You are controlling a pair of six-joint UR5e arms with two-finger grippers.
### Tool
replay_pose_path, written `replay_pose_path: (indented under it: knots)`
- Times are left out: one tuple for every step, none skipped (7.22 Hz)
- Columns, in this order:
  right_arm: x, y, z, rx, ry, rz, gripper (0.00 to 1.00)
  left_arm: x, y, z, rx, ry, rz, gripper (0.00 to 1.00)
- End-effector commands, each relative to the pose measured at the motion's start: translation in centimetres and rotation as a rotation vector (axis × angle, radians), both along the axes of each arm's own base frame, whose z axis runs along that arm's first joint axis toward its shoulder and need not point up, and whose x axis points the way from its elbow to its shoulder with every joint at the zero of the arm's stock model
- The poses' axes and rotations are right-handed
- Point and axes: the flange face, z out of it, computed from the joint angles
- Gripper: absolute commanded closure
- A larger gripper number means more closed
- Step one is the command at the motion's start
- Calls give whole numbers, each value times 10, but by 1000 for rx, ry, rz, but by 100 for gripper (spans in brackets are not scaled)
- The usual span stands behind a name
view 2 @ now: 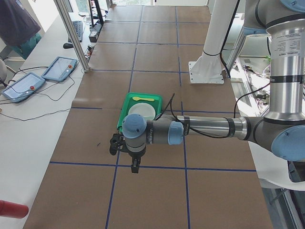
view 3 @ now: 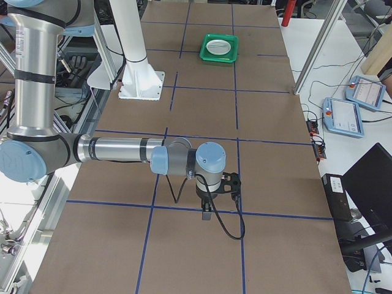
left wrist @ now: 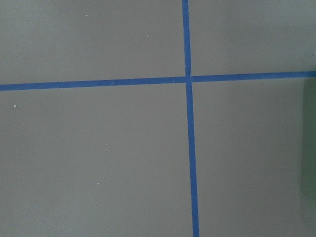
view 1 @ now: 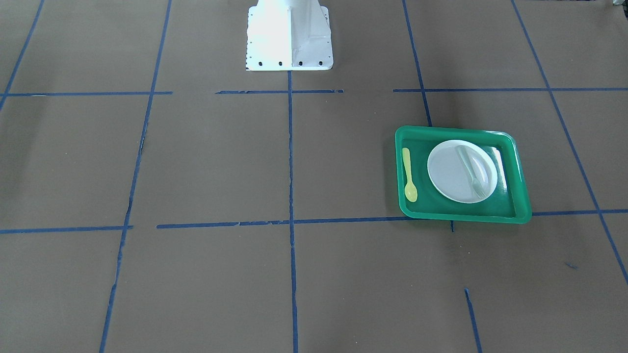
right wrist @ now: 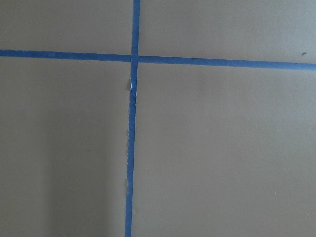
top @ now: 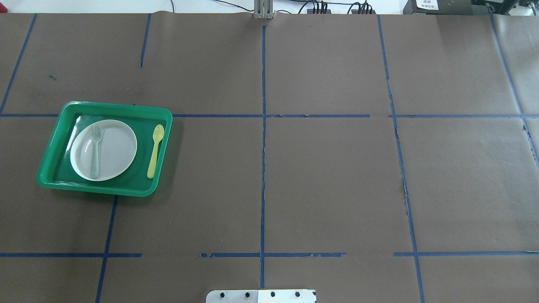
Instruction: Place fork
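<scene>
fork (top: 96, 151) top: open from above | tray (top: 52, 147) wall near | spoon (top: 155, 153) apart

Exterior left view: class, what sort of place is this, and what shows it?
Probably a robotics lab: a robot arm over a table gridded with blue tape, and teach pendants cabled on the side bench.

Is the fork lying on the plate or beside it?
On the plate: the fork lies flat across it, inside the green tray.
</scene>
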Motion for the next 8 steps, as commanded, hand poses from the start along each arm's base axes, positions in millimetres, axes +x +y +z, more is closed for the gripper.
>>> replay_pose_path:
  knots:
    - [0,0,0,0,0,0,0,0,-2,-7,17,-1,-2,0]
    - [0,0,0,0,0,0,0,1,-11,-26,30,0,-23,0]
    - [0,0,0,0,0,0,0,35,-31,-65,37,10,-23,0]
    - [0,0,0,-1,0,1,0,100,-44,-120,38,40,-12,0]
    - [0,0,0,0,0,0,0,162,-55,-174,6,92,-67,0]
    - [0,0,0,0,0,0,0,214,-59,-203,-39,130,-82,0]
    - [0,0,0,0,0,0,0,256,-59,-215,-28,85,-89,0]
    - [0,0,0,0,0,0,0,277,-62,-223,-8,74,-80,0]
